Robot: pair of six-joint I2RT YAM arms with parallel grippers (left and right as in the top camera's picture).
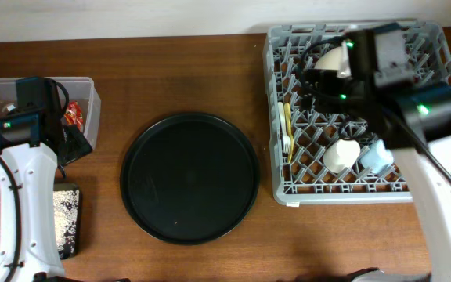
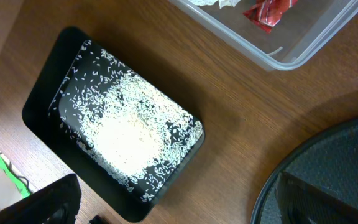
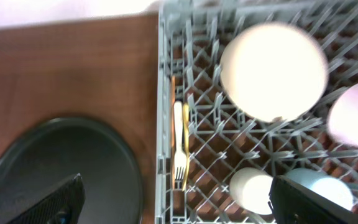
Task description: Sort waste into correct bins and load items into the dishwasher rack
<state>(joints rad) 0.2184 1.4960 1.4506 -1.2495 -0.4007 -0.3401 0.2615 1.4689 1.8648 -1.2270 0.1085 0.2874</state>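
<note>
The grey dishwasher rack holds the cream bowl, white cup, light-blue cup and the yellow and cream forks. The right wrist view shows the bowl, pink bowl, white cup, blue cup and forks. My right gripper is open and empty above the rack. The clear tub holds the red wrapper and a bit of white paper wad. The black tray holds rice grains. My left gripper is open and empty above it.
A large round black tray lies in the middle of the brown table, between the bins at the left and the rack at the right. The left arm covers much of the clear tub in the overhead view.
</note>
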